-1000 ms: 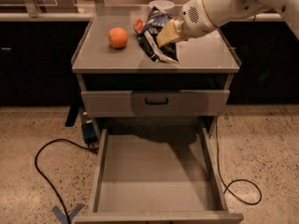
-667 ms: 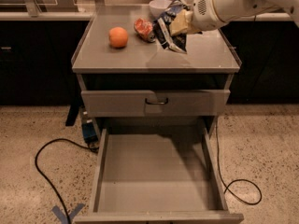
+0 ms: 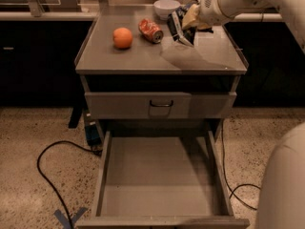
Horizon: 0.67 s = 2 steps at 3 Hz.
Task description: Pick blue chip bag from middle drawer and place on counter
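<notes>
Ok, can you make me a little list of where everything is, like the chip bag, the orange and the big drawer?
end effector: over the back right of the counter, closed on the blue chip bag
blue chip bag: held up tilted, low over the counter
counter: carries the orange, the soda can and the white bowl
orange: on the left part
soda can: crushed, lying between orange and bag
white bowl: at the back edge
middle drawer: pulled wide open, the bag not in it
</notes>
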### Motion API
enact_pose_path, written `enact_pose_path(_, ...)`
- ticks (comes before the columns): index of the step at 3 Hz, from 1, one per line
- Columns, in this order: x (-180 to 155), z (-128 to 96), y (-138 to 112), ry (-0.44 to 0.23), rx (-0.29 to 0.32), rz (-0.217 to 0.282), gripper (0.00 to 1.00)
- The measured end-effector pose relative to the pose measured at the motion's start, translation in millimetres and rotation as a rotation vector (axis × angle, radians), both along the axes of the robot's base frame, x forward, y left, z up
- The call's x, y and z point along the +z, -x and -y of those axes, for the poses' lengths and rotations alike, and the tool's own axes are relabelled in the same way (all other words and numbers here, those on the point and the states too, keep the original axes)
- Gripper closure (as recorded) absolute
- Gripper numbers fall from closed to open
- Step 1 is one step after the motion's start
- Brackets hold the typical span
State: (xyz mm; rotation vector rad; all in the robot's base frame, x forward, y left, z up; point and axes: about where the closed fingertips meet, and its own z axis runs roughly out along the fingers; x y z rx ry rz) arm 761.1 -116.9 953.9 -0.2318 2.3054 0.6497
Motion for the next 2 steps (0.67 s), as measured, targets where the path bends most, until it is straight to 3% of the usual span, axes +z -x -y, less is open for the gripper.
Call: enact_pose_path(2, -68.1, -26.5, -53.4, -0.008, 0.044, -0.136, 1.00)
